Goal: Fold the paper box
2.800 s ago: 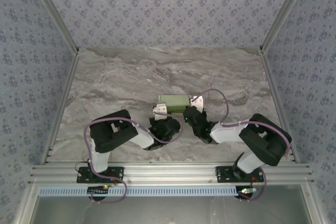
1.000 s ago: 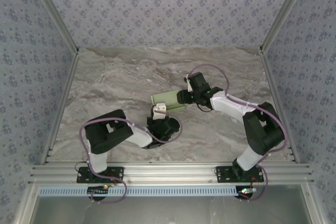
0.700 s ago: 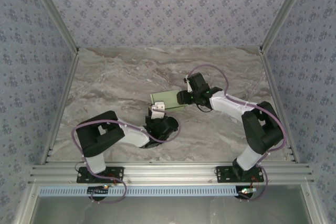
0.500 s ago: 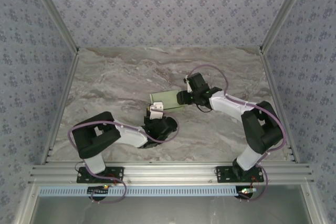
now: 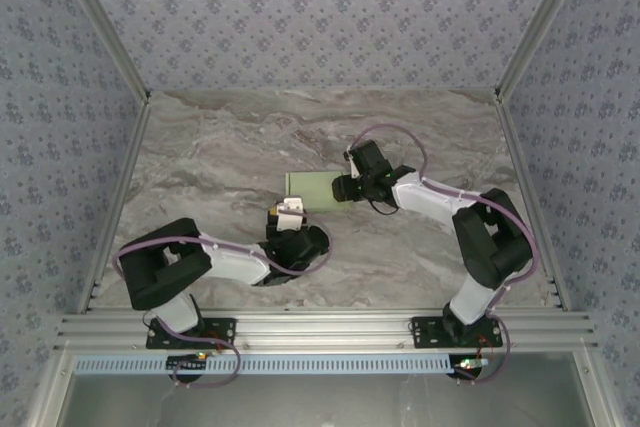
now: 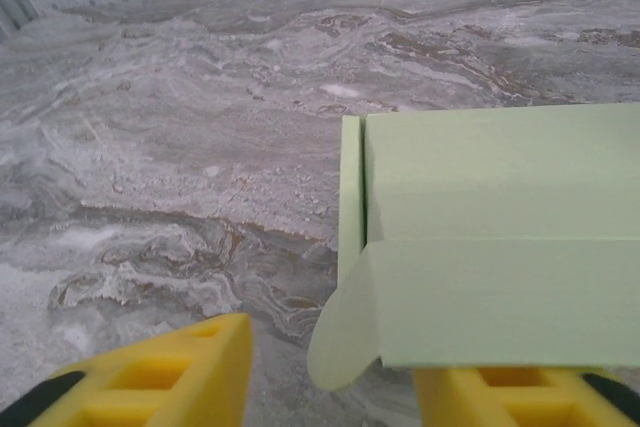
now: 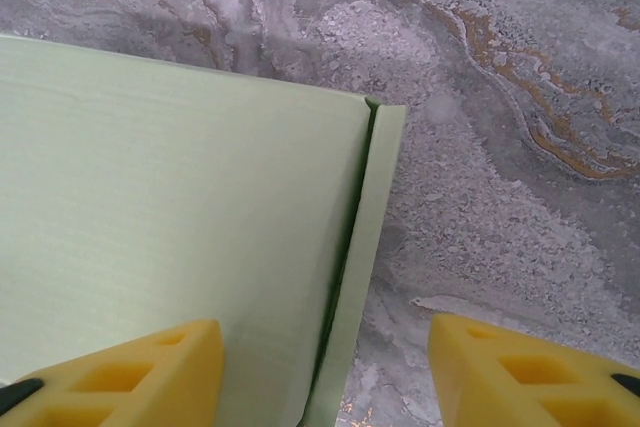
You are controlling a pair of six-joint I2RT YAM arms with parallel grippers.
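Between the parted fingers of my left pincer (image 6: pixel 335 357), a rounded tab (image 6: pixel 345 332) of the paper box (image 6: pixel 500 237) is hanging loose. The box itself is lying just ahead and off to the right on the surface (image 6: pixel 180 147), its long axis running crosswise. My right pincer (image 7: pixel 325 332) is likewise standing open, straddling the narrow side flap (image 7: pixel 365 247) at the box's other end, so I am judging that arm the nearer one. Farther out, the box is running past the frame edge in each wrist view, and I am failing to make out whether any finger is touching card.
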